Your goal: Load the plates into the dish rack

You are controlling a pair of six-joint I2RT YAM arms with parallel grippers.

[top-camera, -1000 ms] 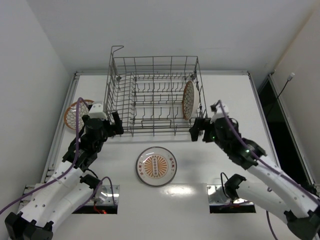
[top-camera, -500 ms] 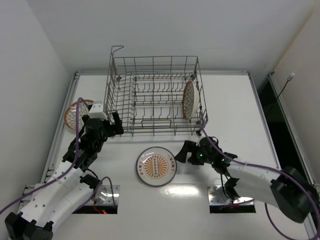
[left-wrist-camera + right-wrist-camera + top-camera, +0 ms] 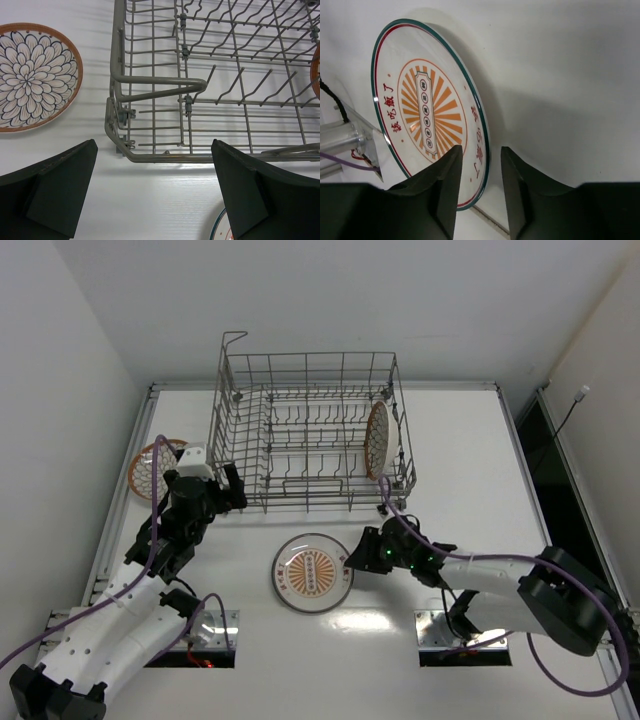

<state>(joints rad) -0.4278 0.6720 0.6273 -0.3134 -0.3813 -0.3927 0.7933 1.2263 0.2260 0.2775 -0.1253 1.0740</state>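
The white plate with the orange sunburst (image 3: pixel 312 572) (image 3: pixel 427 107) lies flat on the table in front of the dish rack (image 3: pixel 300 505) (image 3: pixel 160 157). My right gripper (image 3: pixel 354 562) (image 3: pixel 481 152) is low at its right edge, its jaws narrowed astride the rim. One finger is over the plate's face, and a strip of table shows between the rim and the other finger. A brown-orange patterned plate (image 3: pixel 377 440) (image 3: pixel 316 70) stands on edge in the rack's right end. Another patterned plate (image 3: pixel 150 468) (image 3: pixel 32 77) lies left of the rack. My left gripper (image 3: pixel 230 492) (image 3: pixel 154 145) hangs open and empty by the rack's near left corner.
The tall wire walls of the rack rise just beyond both grippers. The sunburst plate's edge (image 3: pixel 222 227) shows at the bottom of the left wrist view. A raised table rim runs along the left and right sides, and walls close in on both.
My right arm swung down from the rack's right corner to the sunburst plate's right edge. Its jaws went from wide open to narrow around the rim. The left arm stayed still.
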